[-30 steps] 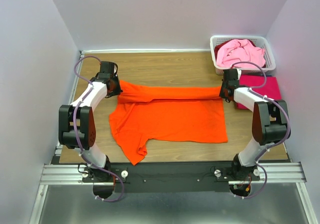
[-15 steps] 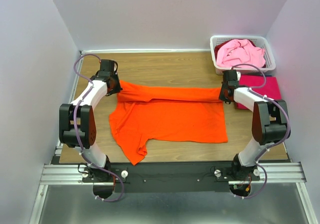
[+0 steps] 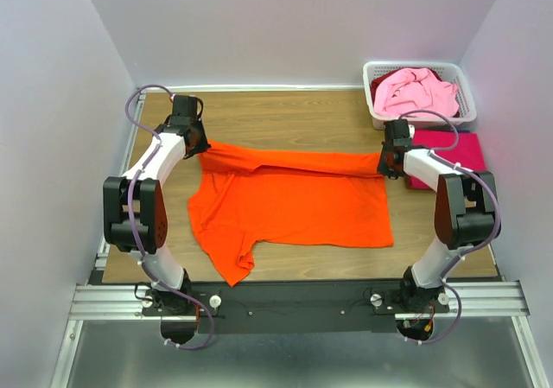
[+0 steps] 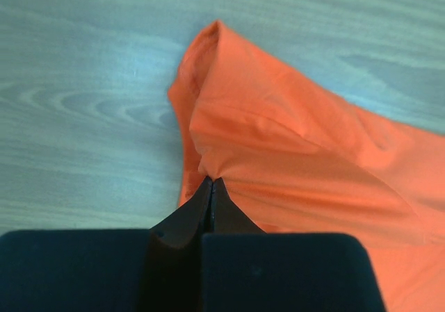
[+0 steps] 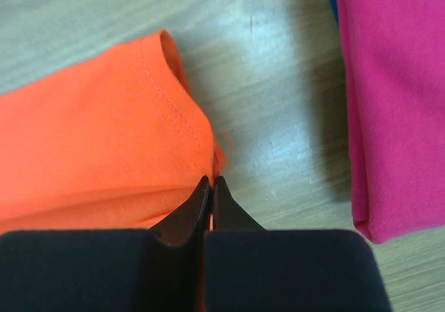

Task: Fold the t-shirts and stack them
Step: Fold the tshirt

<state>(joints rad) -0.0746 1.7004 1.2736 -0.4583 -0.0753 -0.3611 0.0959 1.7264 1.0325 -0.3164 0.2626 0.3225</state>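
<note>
On the table (image 3: 285,116) the orange shirt (image 3: 294,202) lies flat; your left gripper (image 4: 212,182) and right gripper (image 5: 211,181) pinch its far edge, and the left just pulled back, so the fold isn't done.

The wood-grain table (image 3: 285,116) carries three things. A bright orange t-shirt (image 3: 294,206) lies spread across its middle, the far edge doubled over, one sleeve pointing toward the near edge. A folded magenta-red t-shirt (image 3: 462,150) lies at the right side. A white slotted basket (image 3: 418,64) stands in the far right corner, just behind it
</note>
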